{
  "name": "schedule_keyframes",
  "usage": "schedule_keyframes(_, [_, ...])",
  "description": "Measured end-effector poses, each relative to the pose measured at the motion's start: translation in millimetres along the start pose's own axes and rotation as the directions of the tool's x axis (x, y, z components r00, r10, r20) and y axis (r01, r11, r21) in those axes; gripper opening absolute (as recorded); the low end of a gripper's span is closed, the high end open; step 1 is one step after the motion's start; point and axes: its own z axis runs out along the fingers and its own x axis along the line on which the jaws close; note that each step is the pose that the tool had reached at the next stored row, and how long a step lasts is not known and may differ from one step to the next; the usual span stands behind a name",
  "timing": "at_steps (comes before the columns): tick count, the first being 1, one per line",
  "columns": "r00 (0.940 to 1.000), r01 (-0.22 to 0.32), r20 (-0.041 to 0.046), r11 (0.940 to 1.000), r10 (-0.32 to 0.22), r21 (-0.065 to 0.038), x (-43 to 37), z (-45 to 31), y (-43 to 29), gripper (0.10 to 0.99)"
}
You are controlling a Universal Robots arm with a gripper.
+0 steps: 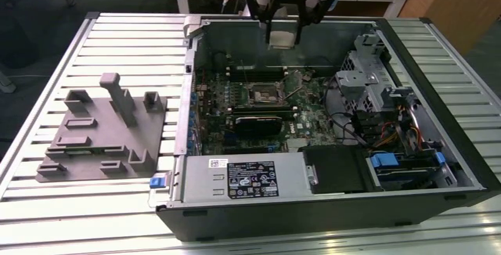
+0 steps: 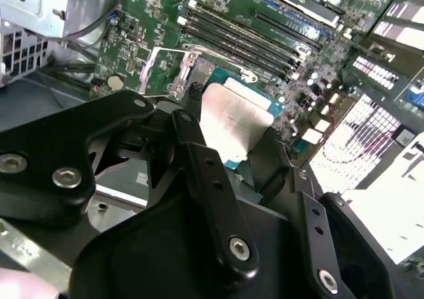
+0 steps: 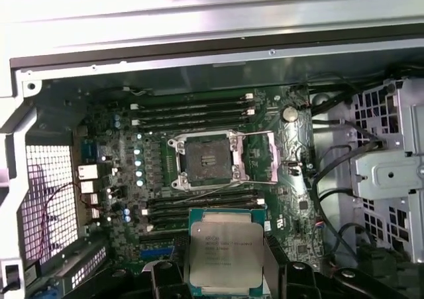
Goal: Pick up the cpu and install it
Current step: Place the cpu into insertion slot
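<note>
Mid-carry: the gripper's point(image 1: 283, 38) jaws clamp the cpu point(image 3: 225, 249) over the open case point(image 1: 274, 214); the bare socket point(image 3: 205, 158) demands dead-square alignment.

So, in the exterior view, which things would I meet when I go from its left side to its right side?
From the left: grey plastic tray → cpu, held up in the air → metal drive cage.
</note>
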Motion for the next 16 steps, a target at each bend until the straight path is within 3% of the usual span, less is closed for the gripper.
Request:
schedule_keyframes(8, [0.9971,-0.077,0.0026,0.9971,0.077,0.003,0.2,0.5,1.5,0.533])
schedule_keyframes(16, [0.9886,-0.151,0.0052,0.9886,0.151,0.004,0.4,1.1,2.9,0.533])
